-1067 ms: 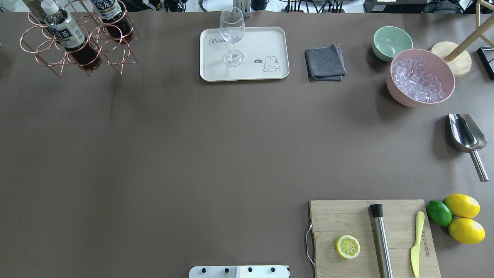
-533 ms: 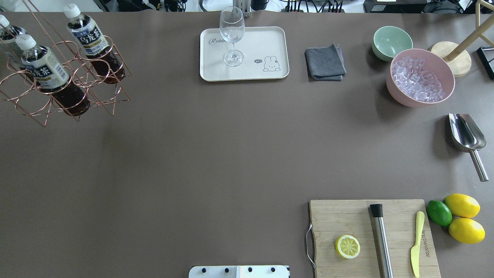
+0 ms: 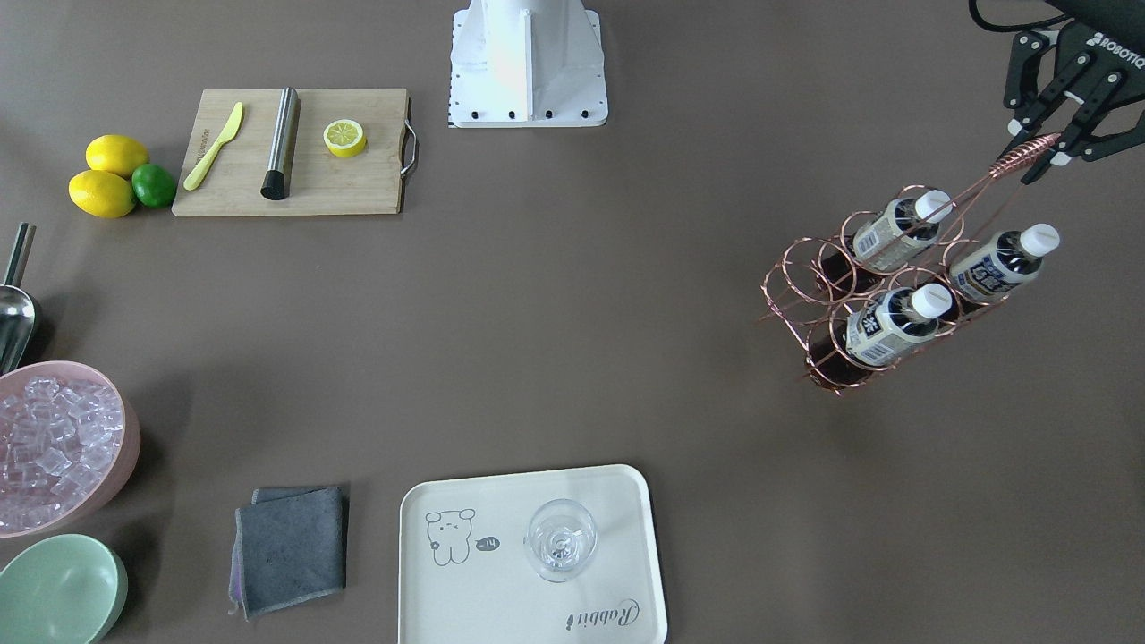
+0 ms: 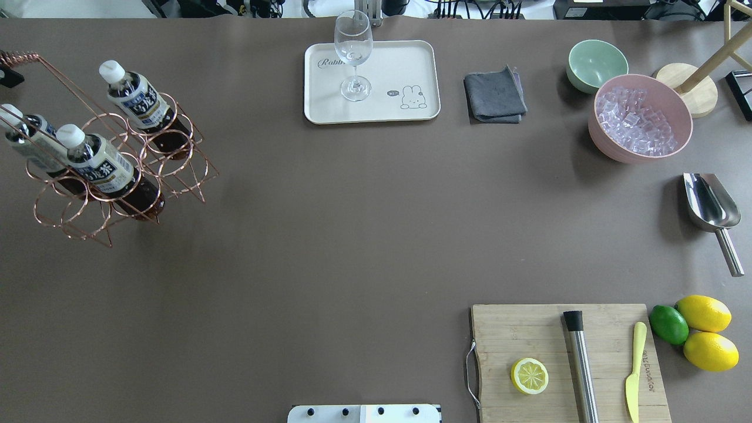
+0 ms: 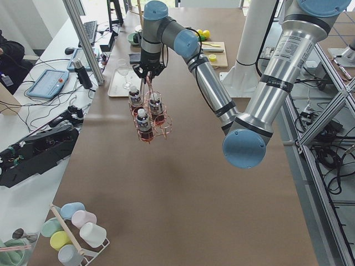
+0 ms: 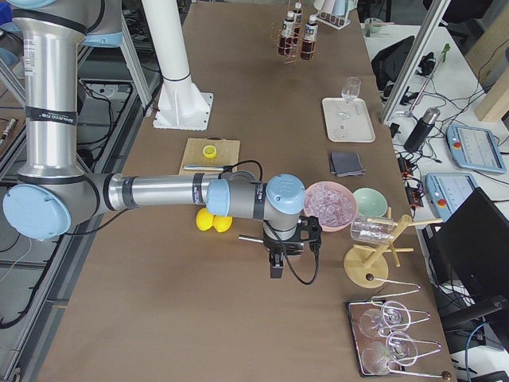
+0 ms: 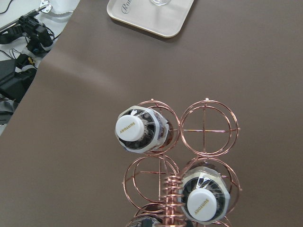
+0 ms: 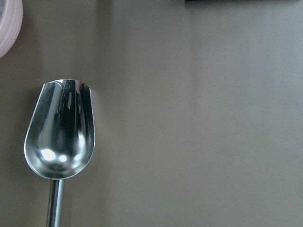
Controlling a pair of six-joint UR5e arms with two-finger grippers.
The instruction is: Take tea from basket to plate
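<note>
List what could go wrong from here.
1. The left gripper pinches only the thin coiled handle of the basket; it may swing or slip.
2. The three tea bottles stand loose in their rings and could tip.
3. A wine glass occupies the plate; a bottle could knock it.

The brown table carries a cream rectangular tray, folded grey cloth, mint-green bowl and pink bowl. A steel scoop and bamboo board lie nearer the robot.
</note>
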